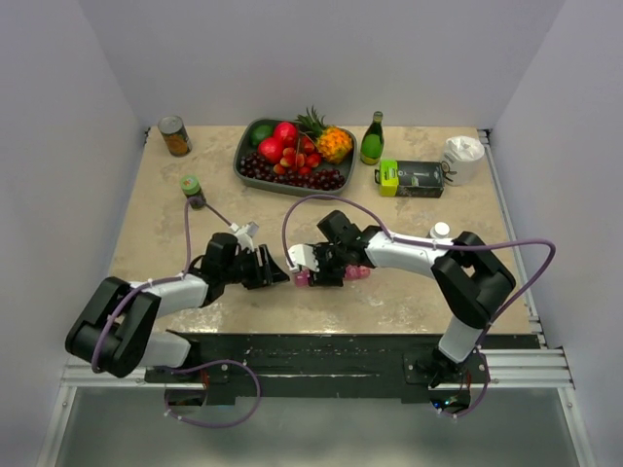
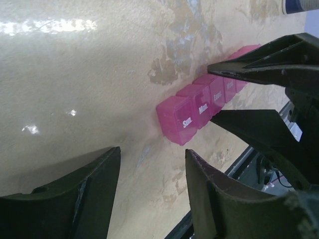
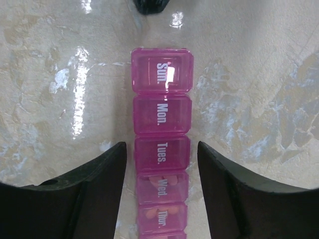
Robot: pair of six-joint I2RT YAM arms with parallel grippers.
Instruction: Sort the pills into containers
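The pink translucent pill organiser (image 3: 160, 124) lies flat on the table, with all visible lids shut and labelled Sun., Mon., Tues., Wed. and Thur. Pinkish pills (image 3: 164, 180) show through the Wed. and Thur. compartments. My right gripper (image 3: 162, 154) is open and straddles the strip at Tues. and Wed., with a small gap on each side. My left gripper (image 2: 152, 164) is open and empty, a short way from the Sun. end of the organiser (image 2: 182, 119). In the top view only the right gripper is over the organiser (image 1: 356, 273). No loose pills show.
A green-capped jar (image 1: 192, 190) stands at the left and a small white bottle (image 1: 440, 232) by the right arm. At the back are a can (image 1: 174, 135), a fruit tray (image 1: 255, 131), a green bottle (image 1: 372, 138), a black box (image 1: 414, 178) and a white cup (image 1: 462, 156).
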